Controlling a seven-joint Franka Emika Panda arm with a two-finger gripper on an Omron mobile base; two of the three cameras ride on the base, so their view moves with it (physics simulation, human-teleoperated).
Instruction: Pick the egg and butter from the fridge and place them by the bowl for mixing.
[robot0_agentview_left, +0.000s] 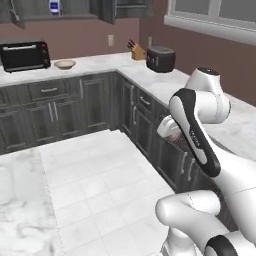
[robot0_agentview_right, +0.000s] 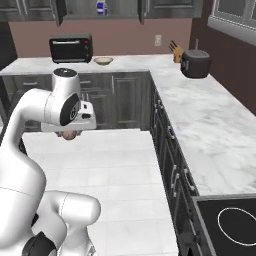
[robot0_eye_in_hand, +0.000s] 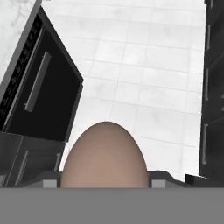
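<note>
My gripper is shut on the egg, a brownish-pink oval that bulges up between the two fingertips in the hand view. In the right base view the egg peeks out under the hand, and the gripper hangs above the white tiled floor. From the left base the gripper sits behind the forearm, near the cabinet fronts. The tan bowl rests on the far marble counter beside the black oven, and it appears again as the bowl in the right base view. The fridge and the butter are out of view.
A black countertop oven stands left of the bowl. A toaster and a knife block occupy the counter corner. A cooktop lies at the near right. Dark cabinets line both counters, and a black oven door shows below the hand.
</note>
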